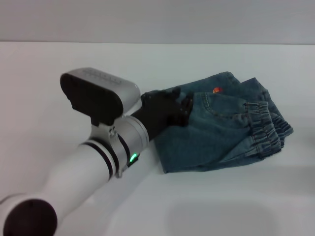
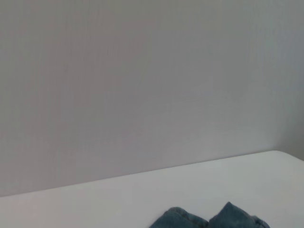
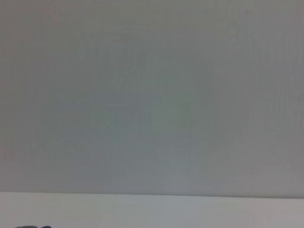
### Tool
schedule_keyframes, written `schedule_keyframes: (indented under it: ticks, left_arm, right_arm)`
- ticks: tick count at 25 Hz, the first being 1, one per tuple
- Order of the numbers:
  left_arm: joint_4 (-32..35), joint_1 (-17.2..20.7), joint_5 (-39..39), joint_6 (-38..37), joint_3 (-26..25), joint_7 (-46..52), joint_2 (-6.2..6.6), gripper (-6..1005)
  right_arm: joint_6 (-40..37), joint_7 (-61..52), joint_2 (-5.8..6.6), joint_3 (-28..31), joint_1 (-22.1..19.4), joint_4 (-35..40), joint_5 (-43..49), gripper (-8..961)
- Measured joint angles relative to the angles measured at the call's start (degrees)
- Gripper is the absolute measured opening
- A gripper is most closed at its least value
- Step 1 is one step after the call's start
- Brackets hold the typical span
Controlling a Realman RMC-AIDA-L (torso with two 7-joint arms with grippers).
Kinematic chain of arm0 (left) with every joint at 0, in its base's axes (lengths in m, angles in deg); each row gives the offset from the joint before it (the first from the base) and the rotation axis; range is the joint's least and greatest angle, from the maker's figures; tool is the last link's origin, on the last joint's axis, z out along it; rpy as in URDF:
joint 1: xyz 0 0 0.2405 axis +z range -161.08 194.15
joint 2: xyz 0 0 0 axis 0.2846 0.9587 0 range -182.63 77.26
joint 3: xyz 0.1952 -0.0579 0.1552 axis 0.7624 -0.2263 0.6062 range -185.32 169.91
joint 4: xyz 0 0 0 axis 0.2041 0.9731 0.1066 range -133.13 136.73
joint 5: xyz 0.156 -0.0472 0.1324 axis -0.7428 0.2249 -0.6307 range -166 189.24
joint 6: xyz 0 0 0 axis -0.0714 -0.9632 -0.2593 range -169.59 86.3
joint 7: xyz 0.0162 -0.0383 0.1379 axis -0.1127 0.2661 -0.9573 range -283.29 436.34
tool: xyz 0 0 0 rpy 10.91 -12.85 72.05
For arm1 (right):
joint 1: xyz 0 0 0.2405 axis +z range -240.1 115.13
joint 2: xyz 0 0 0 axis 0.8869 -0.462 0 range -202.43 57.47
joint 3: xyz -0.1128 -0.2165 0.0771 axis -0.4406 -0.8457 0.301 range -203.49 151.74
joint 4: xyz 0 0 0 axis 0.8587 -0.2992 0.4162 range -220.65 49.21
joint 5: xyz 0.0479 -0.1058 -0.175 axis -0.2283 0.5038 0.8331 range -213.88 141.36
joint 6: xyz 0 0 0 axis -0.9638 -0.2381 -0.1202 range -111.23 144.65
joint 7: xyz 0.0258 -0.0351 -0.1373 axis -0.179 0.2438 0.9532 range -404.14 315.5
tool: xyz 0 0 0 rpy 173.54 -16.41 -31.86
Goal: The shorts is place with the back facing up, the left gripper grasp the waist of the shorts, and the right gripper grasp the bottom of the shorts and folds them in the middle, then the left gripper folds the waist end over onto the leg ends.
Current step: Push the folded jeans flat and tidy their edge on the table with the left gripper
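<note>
**Shorts folded into a bundle, left gripper at the fold edge**

Shorts (image 1: pixel 224 125) lie folded on the white counter (image 1: pixel 206 206), waist (image 1: pixel 266 128) on top, facing right. Left gripper (image 1: pixel 173 112) sits at the bundle's left edge; cannot tell whether jaws hold denim. Best to withdraw leftward without dragging cloth. Right gripper out of sight. No containers visible.

A plain white table (image 1: pixel 44 83) carries everything here, its far edge meeting a pale grey wall. Directly on it lie the shorts (image 1: pixel 216 130), faded blue denim folded into a compact bundle to the right of centre, the gathered elastic waist (image 1: pixel 266 129) on top at the bundle's right end. In the left wrist view, two denim folds (image 2: pixel 209 219) poke up over the white tabletop (image 2: pixel 118 199).
</note>
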Motion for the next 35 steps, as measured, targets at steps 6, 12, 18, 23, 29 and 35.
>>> schedule_keyframes:
  ticks: [6,12,18,23,29,35]
  left_arm:
    - [4.82,0.27,-2.19,-18.50,9.57,5.47,-0.21,244]
    - [18.02,-3.18,-11.40,-39.95,17.41,26.97,-0.71,34]
    - [24.68,-7.39,-13.36,-38.86,21.91,37.89,-0.32,-3]
    - [25.86,-8.47,-17.60,-30.37,23.13,44.25,-0.22,-1]
    - [27.06,-10.51,-20.17,-22.45,23.42,50.18,-0.30,0]
    - [28.10,-11.31,-20.37,-20.73,22.19,51.00,-0.38,2]
  right_arm:
    - [0.19,0.00,-0.03,0.02,-0.41,0.53,0.00,-1]
    - [0.30,0.00,-0.03,0.03,-0.39,0.78,0.08,-1]
    - [0.30,0.01,0.01,0.02,-0.39,0.87,0.08,-2]
    - [0.28,0.02,0.07,0.02,-0.32,0.88,0.08,-2]
    - [0.29,0.02,0.06,-0.22,-0.30,0.56,0.08,-1]
    - [0.34,0.02,0.07,-0.65,-0.31,0.48,0.07,-2]
